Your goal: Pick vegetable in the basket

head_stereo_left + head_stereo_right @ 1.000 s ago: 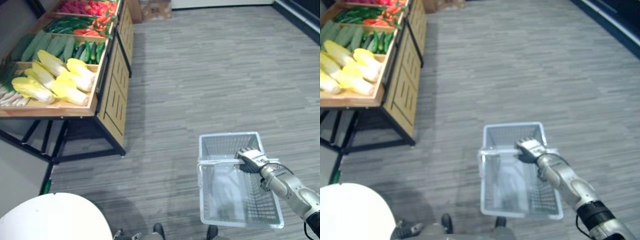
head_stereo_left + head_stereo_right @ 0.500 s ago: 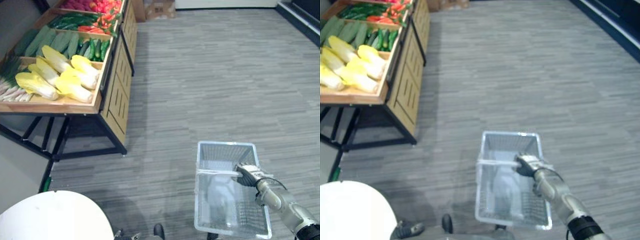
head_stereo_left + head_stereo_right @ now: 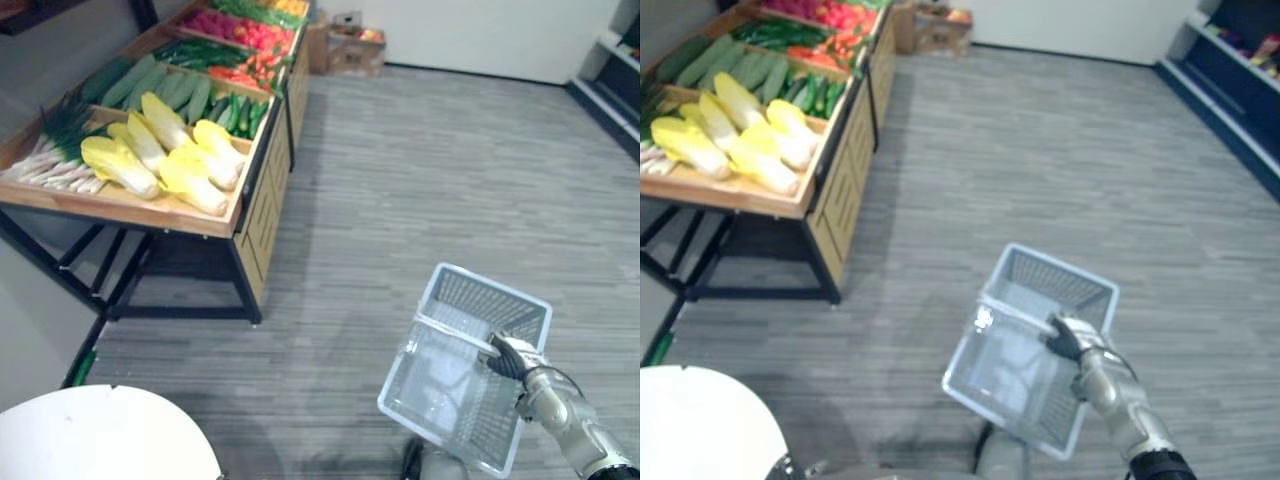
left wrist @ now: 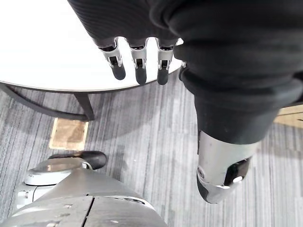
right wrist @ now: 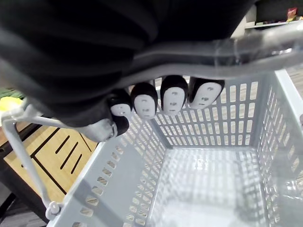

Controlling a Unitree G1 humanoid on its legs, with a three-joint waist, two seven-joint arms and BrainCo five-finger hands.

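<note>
Grey carpeted floor (image 3: 450, 180) runs wide and open from the counter (image 3: 120, 208) on the left to a dark shelf (image 3: 1230, 100) along the right wall. Cardboard boxes (image 3: 355, 45) stand at the far end. The counter is a row of wooden crates on a black frame, its long side edge facing the open floor. A white table (image 3: 100, 435) curves in at the lower left, its rim near the counter's front leg.

The basket (image 3: 485, 300), pale mesh plastic, hangs tilted at the lower right, well apart from the counter, with bare carpet between them. Its bare bottom shows in the right wrist view.

The vegetables lie on the counter. The cabbages (image 3: 190, 178) reach the front rim, with leeks (image 3: 50, 165) beside them. Behind come gourds (image 3: 165, 85) and cucumbers (image 3: 235, 112), then peppers (image 3: 240, 30) farther back.

The right hand (image 3: 508, 355) grips the handle (image 3: 455, 333), its fingers (image 5: 173, 99) curled tight round the bar. The left hand (image 4: 137, 66) hangs by the table's edge, fingers straight, slightly apart, holding nothing.
</note>
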